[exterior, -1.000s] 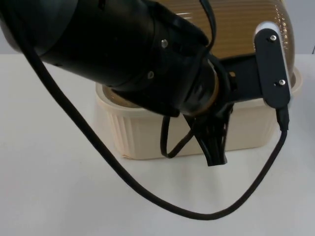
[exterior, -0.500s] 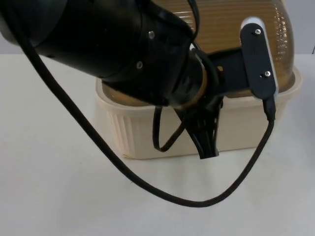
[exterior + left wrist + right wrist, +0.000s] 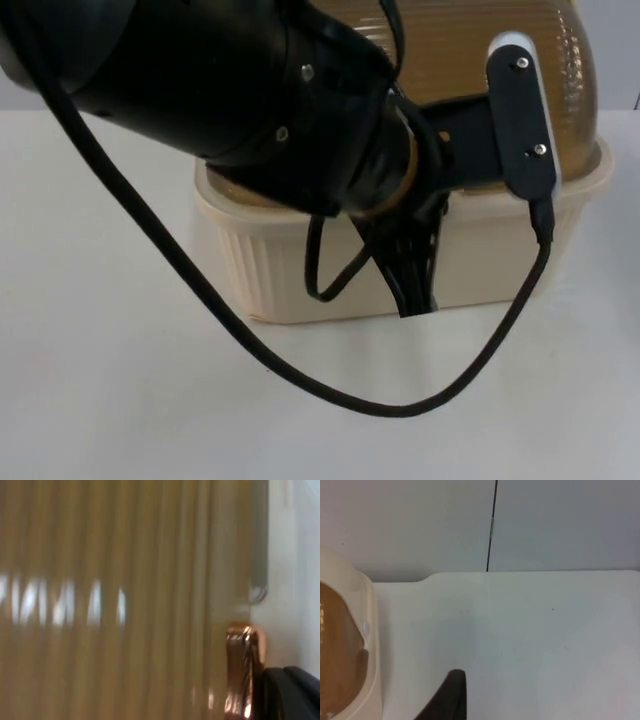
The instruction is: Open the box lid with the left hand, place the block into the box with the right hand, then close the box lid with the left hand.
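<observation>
A cream ribbed box (image 3: pixel 290 270) stands mid-table with its amber see-through ribbed lid (image 3: pixel 480 50) rising well above the rim. My left arm reaches over it and hides much of the lid. The left gripper (image 3: pixel 415 285) hangs in front of the box's front wall, pointing down. In the left wrist view the lid (image 3: pixel 125 580) is very close, and a copper-coloured handle (image 3: pixel 244 672) sits right beside a black fingertip (image 3: pixel 295 692). My right gripper (image 3: pixel 451 697) waits over bare table beside the box's rim (image 3: pixel 370 645).
The white table (image 3: pixel 520 630) runs back to the grey partition wall (image 3: pixel 545 520), which has a dark vertical seam. Open table lies in front of the box (image 3: pixel 150 400), where a black cable loops low.
The left arm has shifted left and a little back. Its gripper tip moved left along the box's front wall. The box and lid look unmoved.
</observation>
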Robot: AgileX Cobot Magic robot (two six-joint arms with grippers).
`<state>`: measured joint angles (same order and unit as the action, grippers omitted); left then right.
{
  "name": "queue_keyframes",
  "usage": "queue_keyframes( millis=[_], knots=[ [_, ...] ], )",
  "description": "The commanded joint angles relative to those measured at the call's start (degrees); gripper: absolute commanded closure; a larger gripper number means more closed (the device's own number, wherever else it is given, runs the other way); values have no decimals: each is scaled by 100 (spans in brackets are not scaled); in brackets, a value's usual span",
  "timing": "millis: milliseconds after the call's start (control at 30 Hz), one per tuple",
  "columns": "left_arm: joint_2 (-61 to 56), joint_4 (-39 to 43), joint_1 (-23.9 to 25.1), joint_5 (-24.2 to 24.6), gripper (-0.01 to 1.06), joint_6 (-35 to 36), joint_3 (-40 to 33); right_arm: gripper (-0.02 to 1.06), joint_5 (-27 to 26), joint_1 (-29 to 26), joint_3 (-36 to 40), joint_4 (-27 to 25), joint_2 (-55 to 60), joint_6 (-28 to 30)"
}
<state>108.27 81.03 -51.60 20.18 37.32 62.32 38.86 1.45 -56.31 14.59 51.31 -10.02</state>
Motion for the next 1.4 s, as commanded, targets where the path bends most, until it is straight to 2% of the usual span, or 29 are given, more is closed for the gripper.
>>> queue_keyframes(
  millis=[0,200,400,567,633,733,767,833,933,967,1100,1133,1267,1300,1333,1367],
  knots=[
    [-21,229,28,270,105,215,27,0,-74,-8,-33,25,-23,-7],
    [-21,512,28,524,105,428,27,0,-74,-8,-33,25,-23,-7],
    [-40,666,28,552,105,500,79,0,-74,-8,-33,25,-23,-7],
    [-40,617,38,434,105,107,311,0,-74,-8,-33,25,-23,-7],
    [-40,366,92,314,105,-267,518,0,-74,-8,-33,25,-23,-7],
    [-40,-583,236,59,105,-1208,780,0,-64,-8,-33,25,-23,-7],
    [-40,-583,236,59,105,-1208,780,0,-64,-8,-33,25,-23,-7],
    [-40,-1320,338,-33,105,-2166,895,0,-64,-8,-33,25,-23,-7],
    [-40,-2356,506,-33,105,-3288,1139,0,-64,-8,-33,25,-23,-7],
    [-40,-2356,506,-33,105,-3288,1139,0,-64,-8,-33,25,-23,-7],
    [-40,-3974,798,-96,105,-4665,1521,0,-64,-8,-33,25,-23,-7],
    [-40,-3974,798,-96,105,-4665,1521,0,-64,-8,-33,25,-23,-7],
    [-40,-4906,986,-6,105,-5560,1753,0,-64,-8,-33,25,-23,16],
    [-40,-5252,1060,35,105,-6018,1828,0,-64,-8,-33,25,-23,16],
    [-40,-5252,1060,35,105,-6018,1828,0,-64,-8,-33,25,-23,16],
    [-40,-5514,1112,47,105,-6349,1872,0,-64,-8,-33,25,-23,16]
  ],
)
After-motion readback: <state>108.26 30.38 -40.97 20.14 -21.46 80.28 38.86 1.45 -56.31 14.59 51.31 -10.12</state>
